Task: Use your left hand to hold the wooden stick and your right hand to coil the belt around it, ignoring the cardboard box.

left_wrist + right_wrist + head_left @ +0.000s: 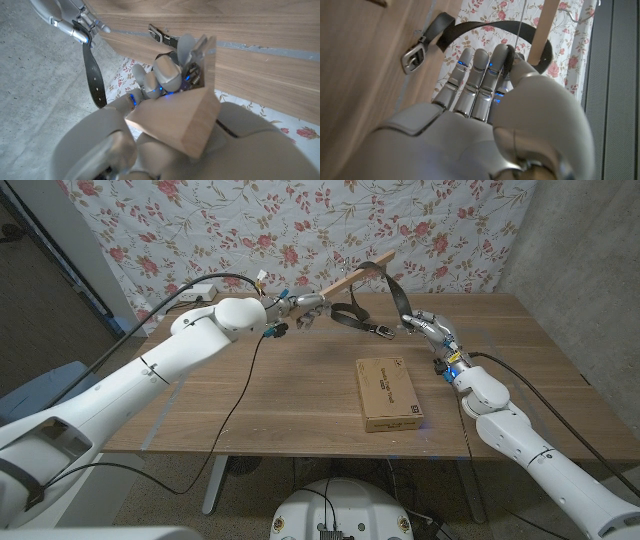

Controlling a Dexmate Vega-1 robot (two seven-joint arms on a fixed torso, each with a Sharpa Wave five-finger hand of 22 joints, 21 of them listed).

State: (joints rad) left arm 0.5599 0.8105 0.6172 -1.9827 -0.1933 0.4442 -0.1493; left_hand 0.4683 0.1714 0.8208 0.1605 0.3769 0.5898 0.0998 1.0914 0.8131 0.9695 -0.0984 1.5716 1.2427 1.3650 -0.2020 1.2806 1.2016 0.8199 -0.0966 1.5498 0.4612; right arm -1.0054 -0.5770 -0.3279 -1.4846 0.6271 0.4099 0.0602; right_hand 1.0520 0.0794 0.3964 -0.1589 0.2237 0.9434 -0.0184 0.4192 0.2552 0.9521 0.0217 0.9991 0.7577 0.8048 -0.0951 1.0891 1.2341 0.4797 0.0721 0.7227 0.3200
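My left hand point(300, 311) grips the near end of the wooden stick point(352, 279), which slants up and away over the back of the table. In the left wrist view the stick's cut end point(192, 120) juts from my left hand point(165, 75). The black belt point(392, 276) is draped over the stick's far end, and its buckle end point(384, 332) hangs above the table. My right hand point(424, 324) pinches the belt's strap beside the stick. The right wrist view shows the right hand point(485, 100), the belt point(490, 26), the buckle point(413, 59) and the stick point(546, 30).
A flat cardboard box point(388, 393) lies on the wooden table point(250, 400), in front of my right hand. A white power strip point(198, 291) sits at the back left corner. A floral cloth point(300, 220) hangs behind the table.
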